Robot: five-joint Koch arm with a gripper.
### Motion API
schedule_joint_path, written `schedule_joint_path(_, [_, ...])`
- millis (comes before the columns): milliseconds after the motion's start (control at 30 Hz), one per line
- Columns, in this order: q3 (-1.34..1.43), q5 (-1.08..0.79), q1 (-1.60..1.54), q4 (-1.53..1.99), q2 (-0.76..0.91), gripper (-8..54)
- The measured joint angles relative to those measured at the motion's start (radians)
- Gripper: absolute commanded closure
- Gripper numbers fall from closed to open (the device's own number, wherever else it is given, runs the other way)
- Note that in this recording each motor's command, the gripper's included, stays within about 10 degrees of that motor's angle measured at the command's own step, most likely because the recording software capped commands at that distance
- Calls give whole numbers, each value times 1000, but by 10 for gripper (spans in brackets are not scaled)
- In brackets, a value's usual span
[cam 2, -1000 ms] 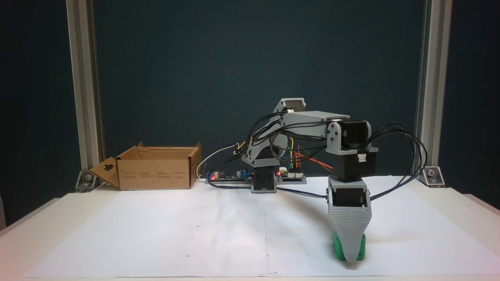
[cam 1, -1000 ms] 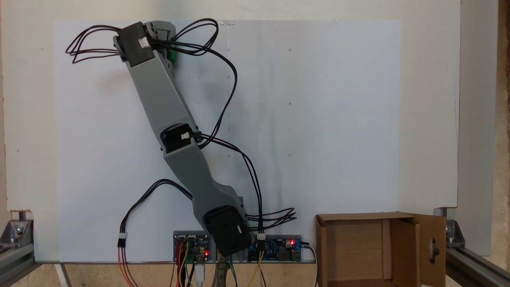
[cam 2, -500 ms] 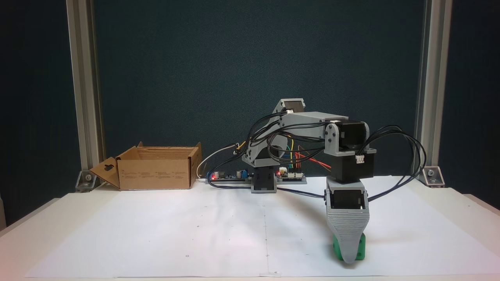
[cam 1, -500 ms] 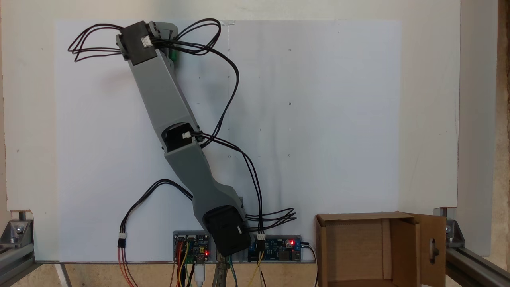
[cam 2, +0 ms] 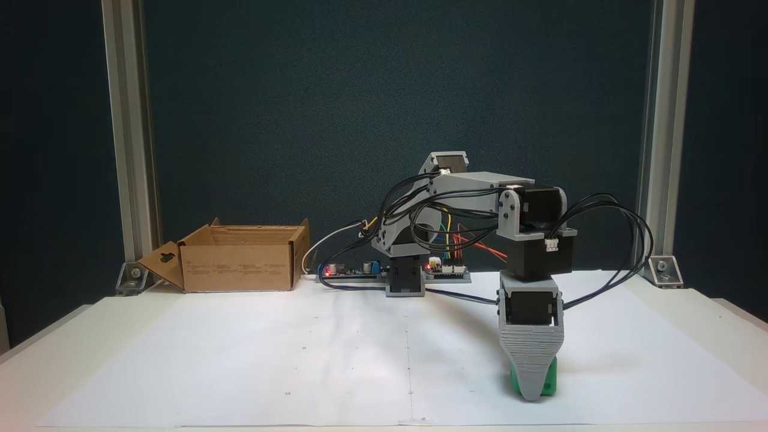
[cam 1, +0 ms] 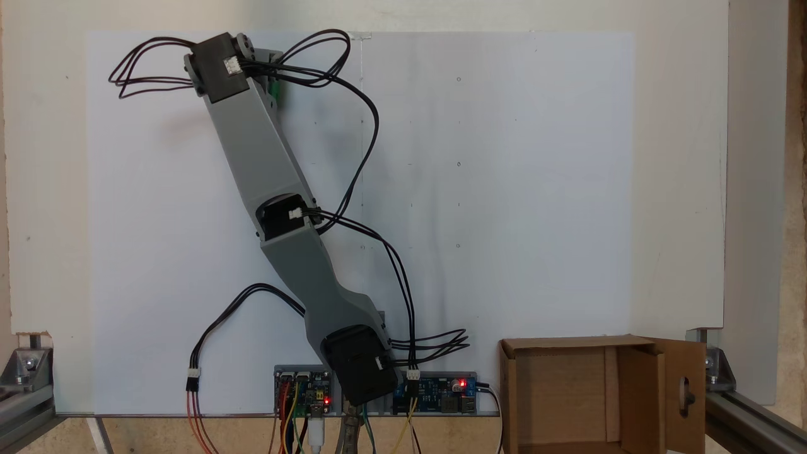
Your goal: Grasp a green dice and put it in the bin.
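Evidently the grasping step was in hand: the end effector [cam 2: 531,393] stood tip-down over the green dice [cam 2: 549,378] on the bench [cam 2: 240,366]; its opening could not be told. Next would come a lift toward the bin [cam 2: 240,264], well apart.

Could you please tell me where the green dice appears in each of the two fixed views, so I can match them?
A fixed view from above: the dice peeks out as a green sliver at upper left, beside the arm's tip.
A fixed view from the front: the dice sits at lower right on the paper, partly behind the end effector.
Shared landmark: the box.
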Motion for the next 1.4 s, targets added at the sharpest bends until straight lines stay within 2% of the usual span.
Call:
schedule_joint_path(67, [0,8,-2,6,0,327])
schedule_joint_path(100, [0,12,-2,11,0,333])
schedule_joint_path(400, [-3,20,-5,64,14,336])
schedule_joint_path(567, [-101,20,-49,233,204,336])
schedule_joint_path(667, [-181,20,-78,302,253,336])
schedule_joint_path(933, [-181,20,-77,333,313,336])
schedule_joint_path(1167, [-179,6,192,333,408,336])
schedule_joint_path(1400, [-181,-250,704,373,586,336])
